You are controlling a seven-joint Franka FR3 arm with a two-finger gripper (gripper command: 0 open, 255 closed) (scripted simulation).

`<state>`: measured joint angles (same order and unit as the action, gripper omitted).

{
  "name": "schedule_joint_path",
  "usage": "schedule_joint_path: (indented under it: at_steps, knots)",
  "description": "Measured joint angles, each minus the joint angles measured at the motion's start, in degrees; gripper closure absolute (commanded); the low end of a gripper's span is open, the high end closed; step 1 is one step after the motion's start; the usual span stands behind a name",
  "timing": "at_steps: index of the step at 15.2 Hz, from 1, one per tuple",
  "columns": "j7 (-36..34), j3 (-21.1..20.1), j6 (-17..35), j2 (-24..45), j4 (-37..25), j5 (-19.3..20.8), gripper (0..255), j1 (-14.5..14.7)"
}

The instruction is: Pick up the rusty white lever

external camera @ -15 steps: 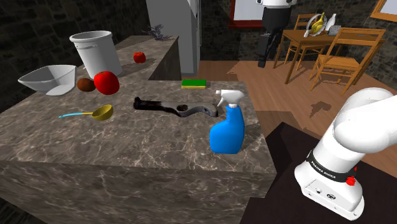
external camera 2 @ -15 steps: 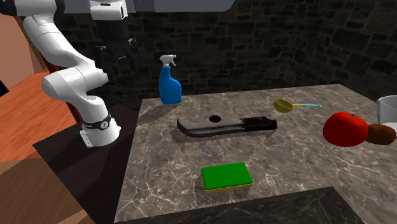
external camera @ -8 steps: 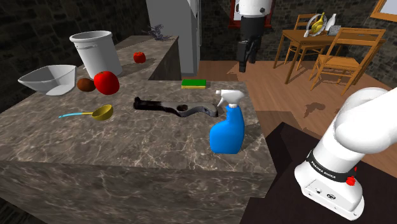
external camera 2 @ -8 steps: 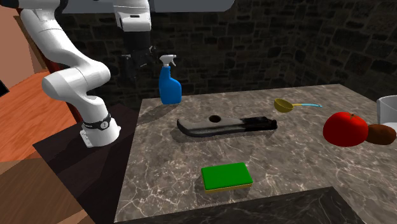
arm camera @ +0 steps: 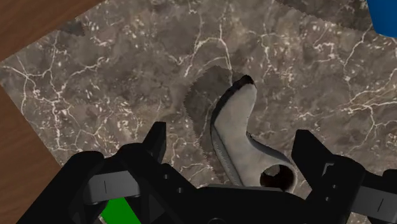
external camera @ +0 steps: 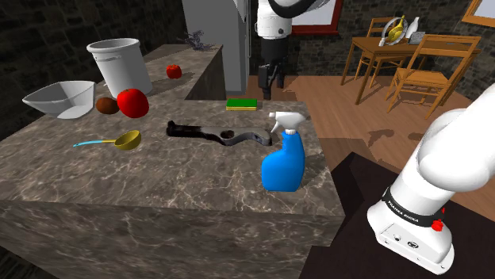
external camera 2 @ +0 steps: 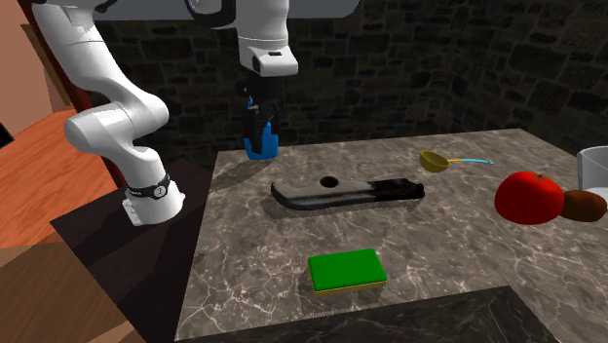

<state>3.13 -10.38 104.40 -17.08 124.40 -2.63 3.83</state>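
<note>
Dark-grey long lever with a round hole (arm camera: pixel 232 124) lies below our wide-open black gripper (external camera: pixel 266 85); we judge its long axis crosses the line between the fingers.

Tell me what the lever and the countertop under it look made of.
Lever: dark grey, dull and matte, with a round hole through it; probably metal, though the plain surface leaves that open. Countertop: smooth stone, marble-like, going by the brown-grey mottling and thin white veins.
</note>
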Motion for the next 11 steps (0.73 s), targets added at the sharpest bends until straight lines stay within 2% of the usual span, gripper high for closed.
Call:
schedule_joint_path:
  at_steps: [5, 11]
  knots:
    - [-1.4, -2.1, 2.4, 11.0, -7.9, 1.2, 0, 1.0]
    - [-3.3, -4.1, 2.9, 24.5, -19.8, 3.7, 0, 2.9]
